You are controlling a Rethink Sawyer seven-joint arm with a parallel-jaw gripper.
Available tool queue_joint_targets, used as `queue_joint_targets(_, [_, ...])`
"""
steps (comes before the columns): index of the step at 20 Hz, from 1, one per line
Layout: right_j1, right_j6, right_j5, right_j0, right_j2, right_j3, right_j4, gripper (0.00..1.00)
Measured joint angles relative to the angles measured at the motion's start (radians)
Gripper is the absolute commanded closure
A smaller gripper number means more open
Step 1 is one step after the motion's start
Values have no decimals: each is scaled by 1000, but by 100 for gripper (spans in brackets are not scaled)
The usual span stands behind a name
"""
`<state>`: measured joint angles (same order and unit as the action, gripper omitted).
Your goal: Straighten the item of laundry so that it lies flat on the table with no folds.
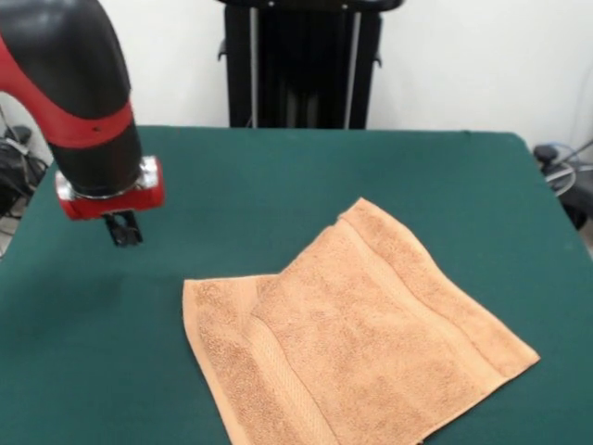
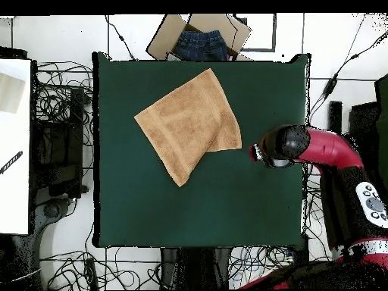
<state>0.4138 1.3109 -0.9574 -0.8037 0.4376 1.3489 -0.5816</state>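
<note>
I see the arm [image 1: 79, 88] bent down over the table [image 1: 278, 176], its gripper [image 1: 123, 229] hanging just above the felt, holding nothing; its fingers are pressed together. The towel [image 1: 357, 338] lies close beside the gripper, toward the camera side in the front view. It is nubby orange-tan terry, roughly square, with woven bands and one corner folded over.
</note>
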Motion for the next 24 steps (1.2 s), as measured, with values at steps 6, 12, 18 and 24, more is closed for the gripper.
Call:
queue_joint_targets(6, [20, 0, -81, 5, 0, -49, 3, 100])
queue_joint_targets(12, [16, 0, -134, 15, 0, -94, 67, 100])
queue_joint_targets(18, [-17, 0, -127, 84, 0, -130, 162, 100])
queue_joint_targets(24, [-43, 0, -112, 181, 1, -156, 200, 100])
